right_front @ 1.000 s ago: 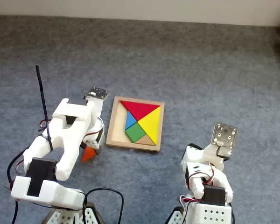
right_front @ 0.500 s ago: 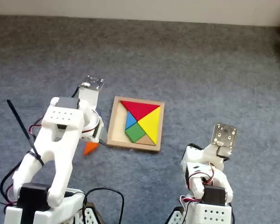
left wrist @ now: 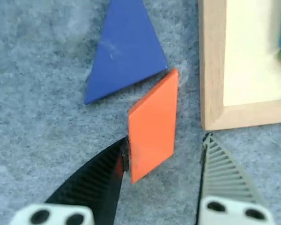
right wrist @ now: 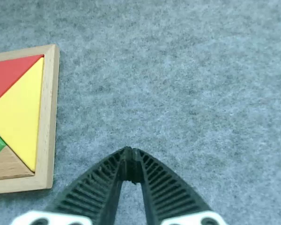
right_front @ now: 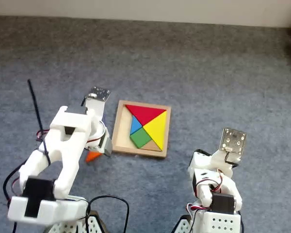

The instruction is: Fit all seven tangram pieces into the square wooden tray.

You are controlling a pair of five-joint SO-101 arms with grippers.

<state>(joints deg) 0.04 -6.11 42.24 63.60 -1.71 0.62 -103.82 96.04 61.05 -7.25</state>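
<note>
The square wooden tray (right_front: 115, 132) holds a red triangle (right_front: 145, 114), a yellow triangle (right_front: 156, 130), a green square (right_front: 140, 138), a small light-blue piece (right_front: 135, 125) and a plain wood triangle. An orange parallelogram (left wrist: 152, 126) lies flat on the carpet just outside the tray's corner (left wrist: 210, 70), and a blue triangle (left wrist: 126, 47) touches its far end. My left gripper (left wrist: 165, 139) is open and low over the orange piece; its black finger (left wrist: 103, 183) touches the piece's edge and the pale finger (left wrist: 222, 173) stands by the tray corner. My right gripper (right wrist: 129, 152) is shut over bare carpet, to the right of the tray (right wrist: 49, 117).
Grey carpet covers the whole work area. Part of the orange piece (right_front: 92, 156) peeks out beside the left arm (right_front: 68, 145). The right arm (right_front: 216, 170) stands folded near the front edge. Bare wood shows along the tray's left side and a plain wood triangle lies at its near right corner.
The left arm rose a little and shifted slightly, staying by the tray's left side. The orange piece barely shifted. The right arm kept still.
</note>
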